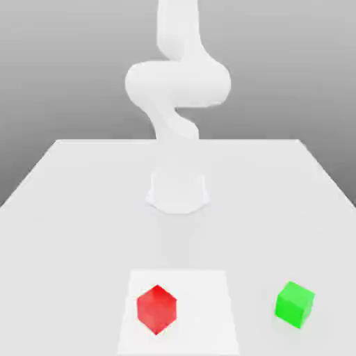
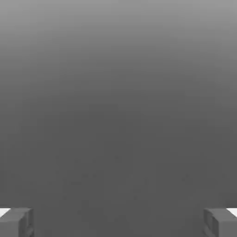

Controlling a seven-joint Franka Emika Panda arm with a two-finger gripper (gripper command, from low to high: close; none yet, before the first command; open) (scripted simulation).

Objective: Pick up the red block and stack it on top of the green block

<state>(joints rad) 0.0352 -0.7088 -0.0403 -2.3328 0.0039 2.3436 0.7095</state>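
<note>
- Tool [image 2: 118, 223] held wide open, fingers parted at opposite edges of the hand view, nothing gripped between them.
- White arm [image 1: 178, 83] seen raised at the far side of the counter [image 1: 90, 229].
- Red block [image 1: 156, 310] placed on a white square [image 1: 201, 313], off its middle.
- Green block [image 1: 295, 304] set well apart, towards the exterior view's right, beyond the square.

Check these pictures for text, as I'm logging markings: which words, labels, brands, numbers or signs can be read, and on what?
None can be read: no writing or sign is visible on the red block, green block, white square, table or arm.
</note>
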